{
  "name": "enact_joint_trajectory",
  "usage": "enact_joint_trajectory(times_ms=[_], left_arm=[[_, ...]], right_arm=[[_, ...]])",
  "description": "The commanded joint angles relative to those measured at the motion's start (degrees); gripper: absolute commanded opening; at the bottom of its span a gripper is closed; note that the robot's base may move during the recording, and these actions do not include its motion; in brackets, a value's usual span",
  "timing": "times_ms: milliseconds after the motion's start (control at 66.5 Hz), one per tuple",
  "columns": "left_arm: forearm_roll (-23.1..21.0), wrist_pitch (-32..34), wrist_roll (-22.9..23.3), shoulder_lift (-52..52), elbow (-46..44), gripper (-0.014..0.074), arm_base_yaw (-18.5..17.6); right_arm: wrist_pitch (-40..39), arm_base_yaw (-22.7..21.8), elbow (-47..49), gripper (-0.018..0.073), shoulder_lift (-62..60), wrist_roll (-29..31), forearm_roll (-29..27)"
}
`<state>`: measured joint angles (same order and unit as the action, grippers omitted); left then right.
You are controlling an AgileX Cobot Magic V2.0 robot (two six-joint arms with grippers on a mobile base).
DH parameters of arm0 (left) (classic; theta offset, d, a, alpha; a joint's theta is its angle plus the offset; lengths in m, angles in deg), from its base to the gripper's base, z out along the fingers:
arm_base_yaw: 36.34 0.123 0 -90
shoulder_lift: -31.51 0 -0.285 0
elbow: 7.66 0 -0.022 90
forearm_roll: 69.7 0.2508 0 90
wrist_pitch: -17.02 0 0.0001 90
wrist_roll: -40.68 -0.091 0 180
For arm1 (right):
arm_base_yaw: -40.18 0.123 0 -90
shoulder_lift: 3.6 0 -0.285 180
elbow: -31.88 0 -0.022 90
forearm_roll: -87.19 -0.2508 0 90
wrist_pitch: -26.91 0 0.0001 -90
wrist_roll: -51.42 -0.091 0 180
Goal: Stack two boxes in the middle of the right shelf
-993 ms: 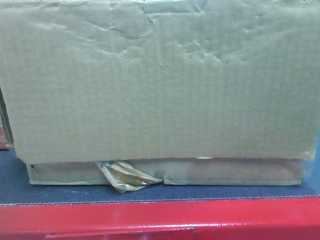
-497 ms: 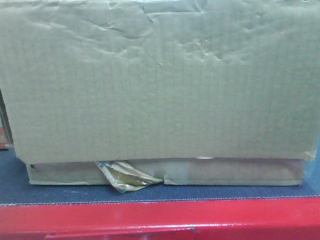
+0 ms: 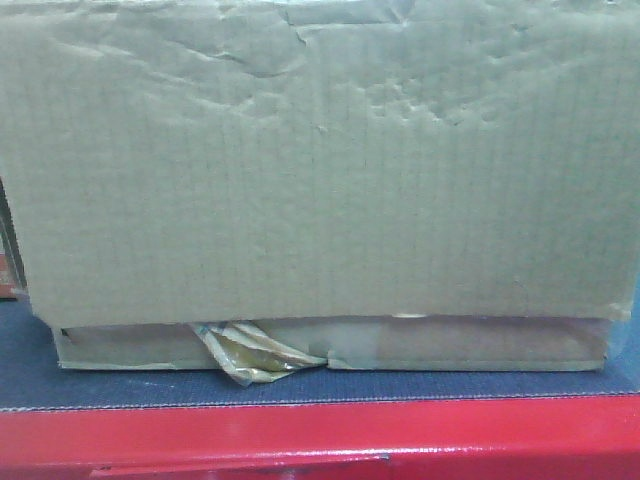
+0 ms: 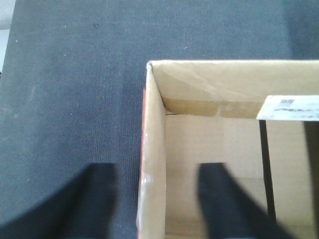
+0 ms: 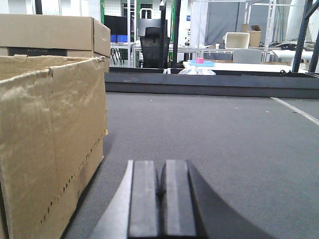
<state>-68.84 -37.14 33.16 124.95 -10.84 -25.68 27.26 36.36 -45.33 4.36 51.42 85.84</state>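
Has the large box (image 3: 320, 160) atop the thin box (image 3: 480, 345) on the grey mat (image 3: 120, 385), straddles its wall with the left gripper (image 4: 157, 169) spread, apparently to pinch and lift it, and parks the right gripper (image 5: 155, 172) closed, empty, alongside.

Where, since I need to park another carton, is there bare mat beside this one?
Broadest: the grey mat right of the carton, ahead of the shut right gripper, up to the dark rail. More lies outside the wall the open left gripper straddles. Crowded: the front strip by the red edge.
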Motion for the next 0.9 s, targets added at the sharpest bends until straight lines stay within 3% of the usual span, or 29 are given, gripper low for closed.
enact_joint_trajectory(times_ms=[0, 90, 256, 436, 602, 752, 888], left_arm=[[-0.48, 1.01, 0.00, 1.53, -0.56, 0.0380, 0.10], [-0.48, 1.01, 0.00, 3.76, -0.56, 0.0377, 0.10], [-0.48, 0.15, 0.00, 7.49, -0.56, 0.0294, 0.10], [-0.48, -0.32, 0.16, 9.17, -0.56, 0.0141, 0.10], [0.14, -0.20, 0.70, 9.30, -0.56, -0.0115, 0.10], [4.47, -0.89, 4.74, 9.30, -2.28, -0.0111, 1.11], [4.36, -3.55, 4.74, 8.28, -6.61, -0.0111, 4.78]], right_arm=[[-1.22, -0.33, -0.01, -0.0168, -0.17, 0.38, 0.04], [-1.22, -0.33, -0.01, -0.0168, -0.17, 0.38, 0.04], [-1.22, -0.33, -0.01, -0.0168, -0.17, 0.38, 0.04], [-1.22, -0.33, -0.01, -0.0168, -0.17, 0.38, 0.04], [-1.22, -0.33, -0.01, -0.0168, -0.17, 0.38, 0.04], [-1.22, -0.33, -0.01, -0.0168, -0.17, 0.38, 0.04], [-1.22, -0.33, -0.01, -0.0168, -0.17, 0.38, 0.04]])
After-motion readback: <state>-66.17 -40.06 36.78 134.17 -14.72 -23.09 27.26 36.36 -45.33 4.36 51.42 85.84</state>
